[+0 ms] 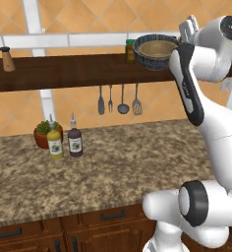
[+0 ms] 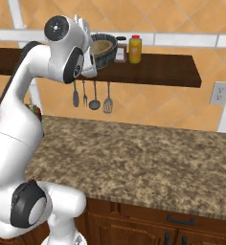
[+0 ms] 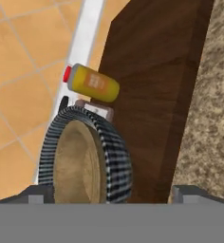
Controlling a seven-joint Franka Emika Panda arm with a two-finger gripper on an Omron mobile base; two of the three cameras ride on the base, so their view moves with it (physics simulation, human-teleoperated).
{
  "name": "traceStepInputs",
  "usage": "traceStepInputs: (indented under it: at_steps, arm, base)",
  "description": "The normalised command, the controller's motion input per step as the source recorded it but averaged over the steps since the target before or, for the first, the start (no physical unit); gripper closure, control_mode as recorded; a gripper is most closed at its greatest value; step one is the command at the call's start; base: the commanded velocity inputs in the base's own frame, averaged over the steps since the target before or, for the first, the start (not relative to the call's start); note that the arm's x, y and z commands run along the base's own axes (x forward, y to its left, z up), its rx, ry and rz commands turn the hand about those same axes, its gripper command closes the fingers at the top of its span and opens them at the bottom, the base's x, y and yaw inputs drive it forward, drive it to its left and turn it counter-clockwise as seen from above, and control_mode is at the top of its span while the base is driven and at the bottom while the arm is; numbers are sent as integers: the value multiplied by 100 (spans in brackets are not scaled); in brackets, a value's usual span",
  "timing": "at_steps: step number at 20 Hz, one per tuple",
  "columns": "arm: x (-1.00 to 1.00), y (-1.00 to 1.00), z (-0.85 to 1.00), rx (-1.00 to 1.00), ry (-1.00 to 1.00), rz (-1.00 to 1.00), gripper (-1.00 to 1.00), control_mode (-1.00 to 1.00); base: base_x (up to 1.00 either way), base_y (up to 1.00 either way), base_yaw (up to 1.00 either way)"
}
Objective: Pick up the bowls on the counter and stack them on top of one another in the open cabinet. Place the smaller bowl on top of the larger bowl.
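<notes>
Small tan wooden bowl (image 3: 76,163) nested in wide ribbed dark blue-grey bowl (image 3: 115,161) on dark-brown wall shelf (image 3: 152,80), between the spread-apart, empty fingers (image 3: 38,194). Adjacent yellow bottle's (image 3: 92,84) label unreadable.

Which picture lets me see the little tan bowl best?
The hand view: the smaller bowl sits big and close inside the larger bowl on the open cabinet. The left base view shows its inside from farther off. In the right base view the arm hides most of it.
</notes>
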Motion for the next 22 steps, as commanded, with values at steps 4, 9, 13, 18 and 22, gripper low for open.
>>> traceStepInputs:
  at_steps: [4,9,13,18,22]
  arm:
    - [-100,5,8,0,-3,3,-100,-100]
    - [-100,12,-3,1,5,2,-100,-100]
    - [-100,2,-14,6,0,0,-100,-100]
    - [-77,4,-57,1,-2,0,-100,-100]
    - [-24,5,-72,0,0,0,-100,-100]
  base:
    - [0,0,0]
    - [0,0,0]
    - [0,0,0]
    - [0,0,0]
    - [0,0,0]
